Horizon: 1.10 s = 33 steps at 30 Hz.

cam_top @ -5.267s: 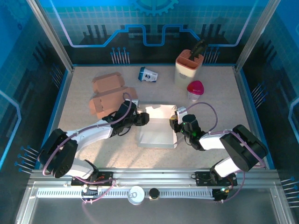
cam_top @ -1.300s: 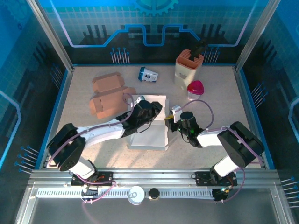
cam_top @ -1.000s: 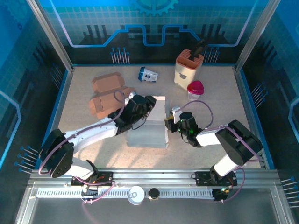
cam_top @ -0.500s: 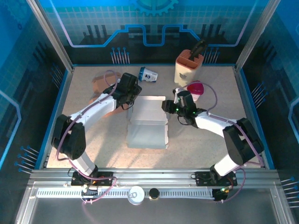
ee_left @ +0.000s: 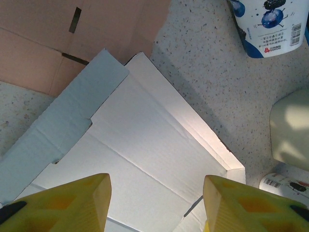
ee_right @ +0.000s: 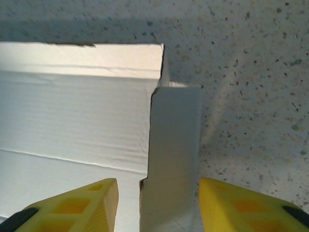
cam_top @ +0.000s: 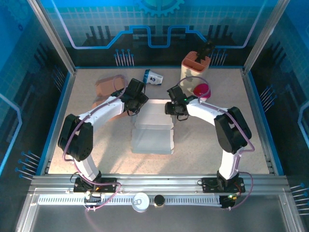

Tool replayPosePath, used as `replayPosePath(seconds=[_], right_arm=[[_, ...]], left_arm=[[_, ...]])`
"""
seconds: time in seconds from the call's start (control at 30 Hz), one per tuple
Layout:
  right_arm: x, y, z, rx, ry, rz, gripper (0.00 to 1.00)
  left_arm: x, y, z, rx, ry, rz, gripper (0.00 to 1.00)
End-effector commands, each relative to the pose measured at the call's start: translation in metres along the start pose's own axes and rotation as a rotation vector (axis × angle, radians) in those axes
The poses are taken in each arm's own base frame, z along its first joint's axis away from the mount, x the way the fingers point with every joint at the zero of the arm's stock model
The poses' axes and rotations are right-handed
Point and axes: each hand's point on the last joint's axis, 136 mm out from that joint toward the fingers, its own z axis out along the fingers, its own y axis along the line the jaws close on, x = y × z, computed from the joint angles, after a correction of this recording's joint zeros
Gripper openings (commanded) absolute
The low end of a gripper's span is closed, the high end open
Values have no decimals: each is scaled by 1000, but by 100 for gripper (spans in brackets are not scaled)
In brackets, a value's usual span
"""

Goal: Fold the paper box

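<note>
Paper box (ee_left: 145,159) partly behind yellow fingers (ee_left: 67,203)

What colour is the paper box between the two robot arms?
White. The flat paper box shows best in the top external view.

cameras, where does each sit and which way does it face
top external: above and behind the bases, facing down at the table; left arm and right arm meet at the white box.
left wrist: on the left arm, facing down past the left fingers onto a box corner and brown cardboard.
right wrist: on the right arm, facing down past the right fingers onto a box flap.
shared: the white box.
</note>
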Motion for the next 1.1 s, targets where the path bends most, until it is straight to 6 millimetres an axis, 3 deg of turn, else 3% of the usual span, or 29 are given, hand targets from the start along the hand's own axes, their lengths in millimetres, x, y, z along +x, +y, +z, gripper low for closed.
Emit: replayPosePath(seconds=[0.0,0.07,0.2,0.3,0.37,0.53,0.73,0.87,1.07], right_arm=[[10,-14,4,153,58,-69,47],[10,-16,7,196,74,-87,46],[10,-16,11,231,65,-98,34],[7,-12,6,238,29,-107,18],[4,-9,-1,249,-16,-122,1],[-11,-5,-41,293,-224,-127,0],[-19,2,-99,261,-607,-145,0],[-11,1,-108,230,-711,-149,0],[-2,11,-111,183,-811,-158,0]], left_arm=[[0,-1,-13,-1,-10,43,54],[-1,0,-16,1,-17,49,53],[-3,-1,-20,8,-24,58,52],[1,-4,-22,23,-11,60,51],[6,-6,-23,41,3,49,51],[18,-21,-33,130,27,-1,53],[33,-46,-54,268,50,-109,60],[48,-43,-56,314,69,-252,60],[49,-33,-47,303,38,-366,60]])
